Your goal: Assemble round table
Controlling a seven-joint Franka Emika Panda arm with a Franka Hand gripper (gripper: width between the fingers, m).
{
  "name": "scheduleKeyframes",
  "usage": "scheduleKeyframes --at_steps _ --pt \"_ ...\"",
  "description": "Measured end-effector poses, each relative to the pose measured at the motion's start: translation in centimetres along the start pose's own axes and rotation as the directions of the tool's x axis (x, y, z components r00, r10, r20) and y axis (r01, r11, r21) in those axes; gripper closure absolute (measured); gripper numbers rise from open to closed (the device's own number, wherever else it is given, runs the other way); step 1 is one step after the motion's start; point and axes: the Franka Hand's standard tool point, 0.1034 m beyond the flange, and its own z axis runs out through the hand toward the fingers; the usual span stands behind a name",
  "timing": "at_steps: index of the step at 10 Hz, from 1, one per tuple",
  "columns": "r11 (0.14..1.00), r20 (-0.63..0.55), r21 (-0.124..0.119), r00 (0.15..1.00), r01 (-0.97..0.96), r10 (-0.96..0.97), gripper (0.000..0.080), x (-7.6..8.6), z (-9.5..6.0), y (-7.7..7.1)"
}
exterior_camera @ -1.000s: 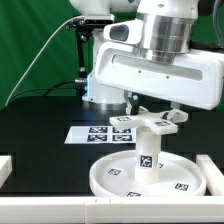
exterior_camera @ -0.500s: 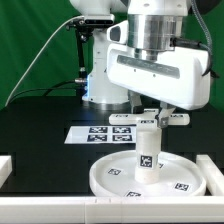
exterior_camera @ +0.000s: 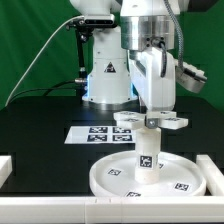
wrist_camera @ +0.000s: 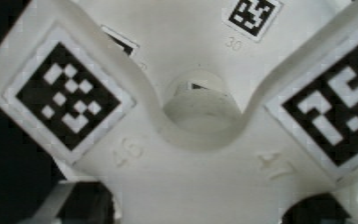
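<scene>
The large round rimmed disc (exterior_camera: 118,180) lies on the black table at the front. The short cylindrical post (exterior_camera: 147,158) stands upright in its middle. The cross-shaped piece (exterior_camera: 130,119) sits flat on top of the post. My gripper (exterior_camera: 151,113) comes straight down and is shut on the cross-shaped piece. In the wrist view the cross-shaped piece (wrist_camera: 202,60) fills the picture, with tagged arms and a rounded notch between them. My gripper (wrist_camera: 202,205) holds it between dark fingers (wrist_camera: 96,203) at the lower corners. The post and disc show in the notch there.
The marker board (exterior_camera: 92,133) lies flat behind the disc. White edge rails (exterior_camera: 50,210) run along the front, with ends at the exterior view's left (exterior_camera: 5,165) and right (exterior_camera: 216,166). The arm's base (exterior_camera: 105,82) stands at the back.
The wrist has turned about its vertical axis, so the hand now shows its narrow side. The cross-shaped piece has turned with it on top of the post.
</scene>
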Motion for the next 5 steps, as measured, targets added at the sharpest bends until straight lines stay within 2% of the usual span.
scheduleKeyframes --at_steps 1,2,5 --pt "0.999 0.002 -0.006 0.999 0.035 -0.035 0.0231 -0.1 -0.1 0.1" --pt "0.998 0.007 -0.014 0.998 0.057 -0.056 0.0175 -0.3 -0.4 0.1" --pt "0.958 0.016 0.013 0.958 0.287 -0.287 0.0151 -0.6 -2.7 -0.5"
